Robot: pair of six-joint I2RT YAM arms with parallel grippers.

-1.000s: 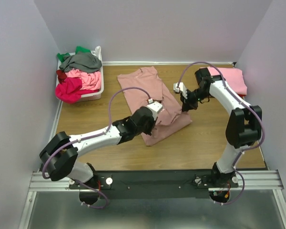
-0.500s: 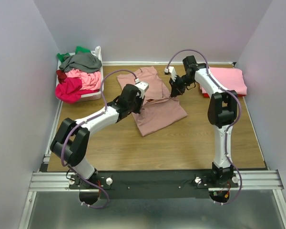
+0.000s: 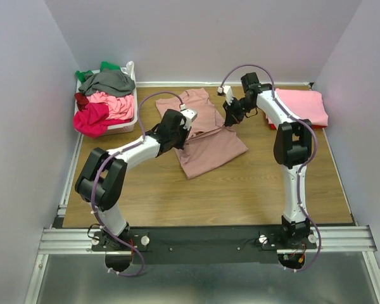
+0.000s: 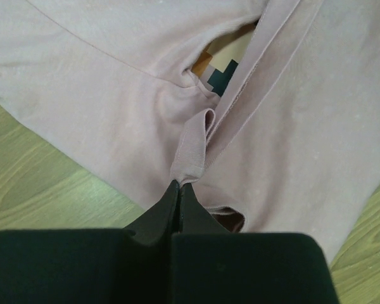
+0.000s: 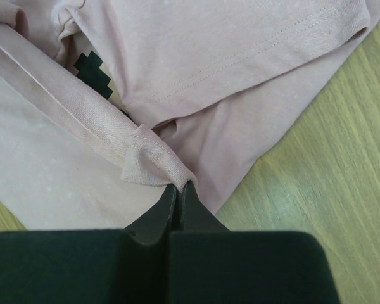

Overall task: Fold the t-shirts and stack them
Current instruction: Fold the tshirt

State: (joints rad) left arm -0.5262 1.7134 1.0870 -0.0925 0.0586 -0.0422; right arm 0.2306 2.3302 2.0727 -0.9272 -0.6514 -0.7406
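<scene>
On bench (image 3: 253,190), mid-back: pink tee (image 3: 209,142), neck toward far side, long axis far-to-near, slanting right. Left fingers (image 4: 176,196) together, pinching cloth fold at tee's left edge. Right fingers (image 5: 177,197) likewise clamped on fold at right edge.

Left tool (image 3: 182,134) and right tool (image 3: 228,123) touch dusty-pink t-shirt (image 3: 210,151).

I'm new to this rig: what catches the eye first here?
A dusty-pink t-shirt lies mid-table, with the left gripper and right gripper each shut on a fold of its cloth. A white bin heaped with bright tees sits far left; a folded pink stack lies far right.
</scene>
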